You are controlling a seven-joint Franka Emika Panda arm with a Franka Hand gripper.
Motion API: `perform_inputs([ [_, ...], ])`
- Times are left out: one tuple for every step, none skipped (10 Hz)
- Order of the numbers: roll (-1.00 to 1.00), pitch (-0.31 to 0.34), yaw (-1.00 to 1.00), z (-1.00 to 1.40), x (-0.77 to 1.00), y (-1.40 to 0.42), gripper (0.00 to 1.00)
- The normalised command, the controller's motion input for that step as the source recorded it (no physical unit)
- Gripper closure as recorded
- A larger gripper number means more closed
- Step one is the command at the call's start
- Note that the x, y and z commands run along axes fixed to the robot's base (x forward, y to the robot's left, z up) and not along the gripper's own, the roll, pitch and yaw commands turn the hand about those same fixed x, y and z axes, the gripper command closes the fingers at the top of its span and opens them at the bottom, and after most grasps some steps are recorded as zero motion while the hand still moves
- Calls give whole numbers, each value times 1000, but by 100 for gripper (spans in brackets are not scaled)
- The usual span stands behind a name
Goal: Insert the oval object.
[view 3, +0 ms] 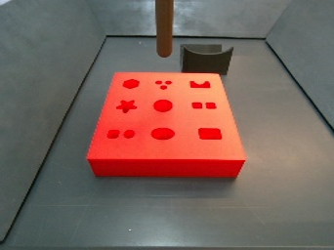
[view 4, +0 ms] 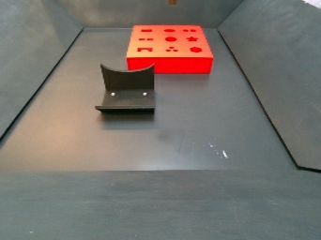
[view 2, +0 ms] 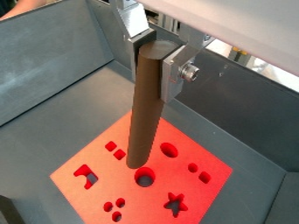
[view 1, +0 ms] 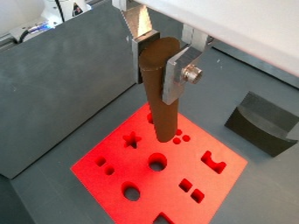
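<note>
Tool (view 1: 156,54) hangs above the red block (view 1: 111,166), pinching the oval object (view 1: 160,96) by its upper end betw. the silver finger plates; one finger (view 1: 177,74) w/ a screw shows on the peg's side in both wrist views. Same tool (view 2: 156,54) and peg (view 2: 142,109) show in the 2nd wrist pic.

Peg is dark brown, long, slender, held upright w/ its rounded lower end pointing down at the block, clear of the top face, not in any hole. In a side view only the peg's lower part (view 3: 164,29) is in frame, hanging over the far edge of the block (view 3: 167,146); tool itself is cut off there. Can't make out the peg in the side view taken from farther back.

Red block lies flat on the dark grey desk (view 3: 156,210), top face full of shaped cutouts: star, circles, squares, an oval hole (view 3: 163,133), small dots. In a wrist view the peg's tip (view 2: 135,162) sits just beside a round hole (view 2: 145,178).

Small dark grey block w/ a curved notch (view 3: 206,59) stands behind the red block in a side view; it (view 4: 127,89) sits well apart from the red block (view 4: 171,49) on the desk in the farther view.
</note>
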Motion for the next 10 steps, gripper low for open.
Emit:
perform_inputs([
  [-64,-10,-120,-171,0,0,100],
  [-61,-20,-371,-80,0,-120,100],
  [-7,0,-814,0,171,-194,100],
  [0,0,-940,-34,37,-166,100],
  [0,0,-994,-29,0,-131,100],
  [0,0,-1000,-46,0,-86,100],
  [0,0,-1000,-54,0,-57,100],
  [26,0,-1000,-3,0,-71,100],
  [27,0,-1000,-6,0,-77,100],
  [26,0,-1000,-14,0,-63,100],
])
